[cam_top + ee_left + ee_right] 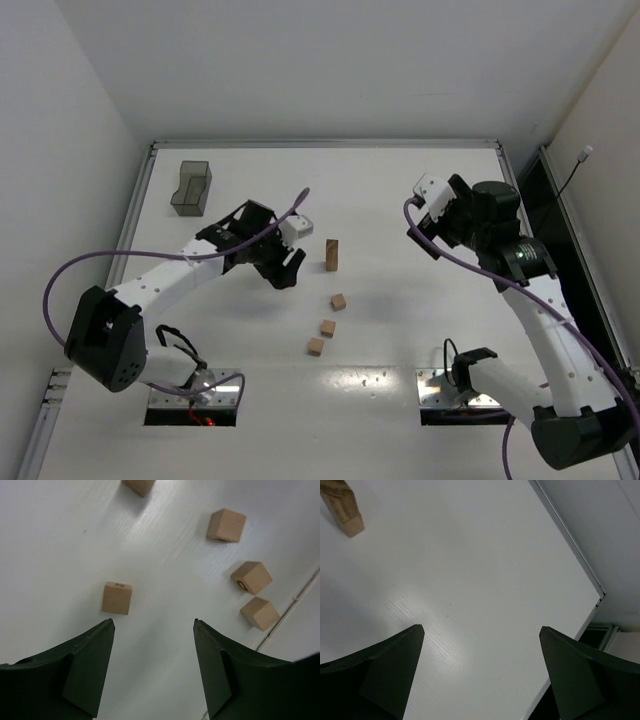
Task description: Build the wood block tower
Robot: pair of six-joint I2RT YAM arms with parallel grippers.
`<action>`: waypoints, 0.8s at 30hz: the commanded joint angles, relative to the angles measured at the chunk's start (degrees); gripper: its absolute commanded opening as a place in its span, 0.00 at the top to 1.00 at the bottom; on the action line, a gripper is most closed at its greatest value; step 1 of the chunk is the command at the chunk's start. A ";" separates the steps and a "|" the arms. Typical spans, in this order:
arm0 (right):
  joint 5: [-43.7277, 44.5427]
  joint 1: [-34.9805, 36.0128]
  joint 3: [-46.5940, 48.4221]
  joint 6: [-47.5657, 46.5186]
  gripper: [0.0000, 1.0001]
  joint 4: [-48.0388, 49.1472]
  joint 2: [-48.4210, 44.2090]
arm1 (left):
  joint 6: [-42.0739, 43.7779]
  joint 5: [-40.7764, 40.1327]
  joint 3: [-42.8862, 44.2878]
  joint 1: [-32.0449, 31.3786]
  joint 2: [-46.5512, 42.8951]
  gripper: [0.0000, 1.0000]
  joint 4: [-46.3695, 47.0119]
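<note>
TOWER STANDS, BLOCKS WAIT: A slim tower (332, 255) of tan cubes stands upright near the middle of the white worktop (420, 330). Three loose wood blocks (327, 327) lie in a short diagonal line running from it toward the near edge, each apart from the others. The left gripper (287, 270) hangs just to the tower's left, its jaws parted to a moderate width and holding nothing. Its wrist camera shows a further block (117, 598) lying flat on the worktop just beyond one fingertip, clear of both fingers (90, 665). The right gripper (481, 628), over the right side of the worktop toward the far edge, is spread wide and empty. Only bare surface lies between its jaws, with the foot of the tower showing at the upper left of its view. A grey translucent tray (190, 188) sits by the far left corner — well apart from the blocks.
</note>
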 commanded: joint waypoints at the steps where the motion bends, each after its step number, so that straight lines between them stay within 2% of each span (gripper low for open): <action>1: -4.05 -0.19 -0.49 -1.98 0.02 -3.81 0.21 | 10.33 0.34 -1.34 -3.59 -0.42 0.39 -2.66; 7: -5.81 -1.50 -1.54 -0.57 0.00 -4.52 0.22 | 14.97 -7.12 -5.47 -6.40 -0.42 0.39 3.66; 14: -7.57 -2.56 -1.54 -0.05 0.05 -4.52 1.44 | 21.56 -11.17 -9.17 -6.41 1.78 0.39 9.02; 24: -9.33 -3.70 -1.54 0.48 0.09 -4.52 3.64 | 24.39 -4.86 -3.82 -3.59 10.82 0.39 9.55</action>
